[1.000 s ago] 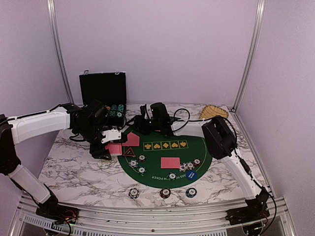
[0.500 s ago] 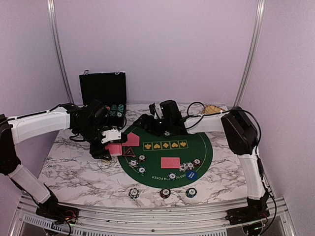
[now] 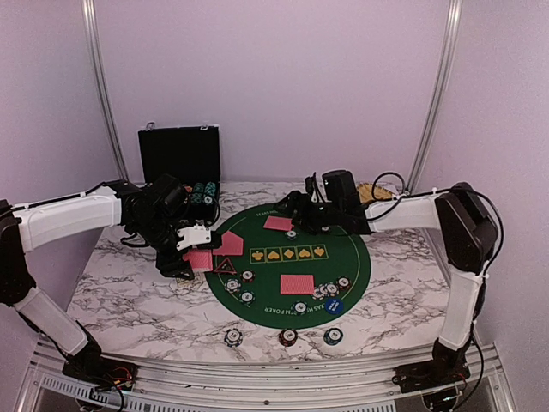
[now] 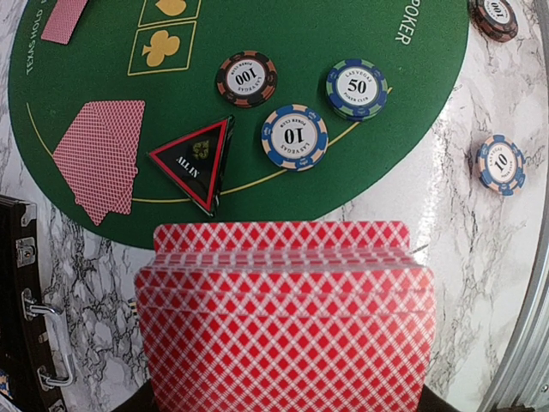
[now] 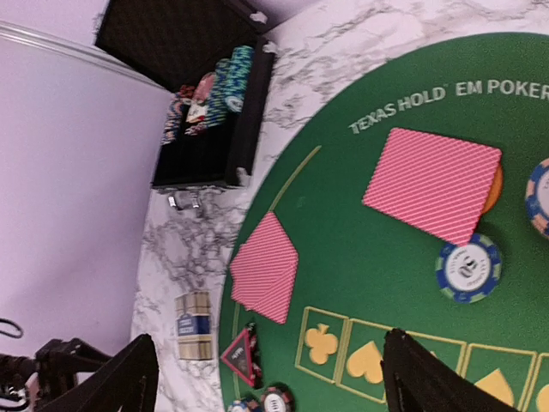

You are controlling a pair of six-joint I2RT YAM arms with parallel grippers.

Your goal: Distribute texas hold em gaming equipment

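My left gripper (image 3: 196, 253) is shut on a deck of red-backed playing cards (image 4: 287, 326), held just off the green mat's (image 3: 343, 257) left edge. Its fingers are hidden behind the deck. On the mat beneath lie the red-black triangle marker (image 4: 196, 161), striped chips (image 4: 294, 137) and two overlapping cards (image 4: 100, 159). My right gripper (image 3: 296, 210) hovers open over the mat's far side, with nothing between its fingers (image 5: 129, 378). A single card (image 5: 433, 182) lies there, partly covering an orange button (image 5: 493, 190), with a chip (image 5: 468, 268) beside it.
The open black chip case (image 3: 180, 163) stands at the back left. A wicker basket (image 3: 373, 193) sits behind the right arm. A card box (image 5: 194, 326) lies on the marble left of the mat. Three chips (image 3: 288, 336) line the front edge. A blue button (image 3: 334, 305) rests on the mat.
My right gripper has opened and drawn back to the right, away from the left gripper. A card now lies on the mat's far side. The left arm has not moved.
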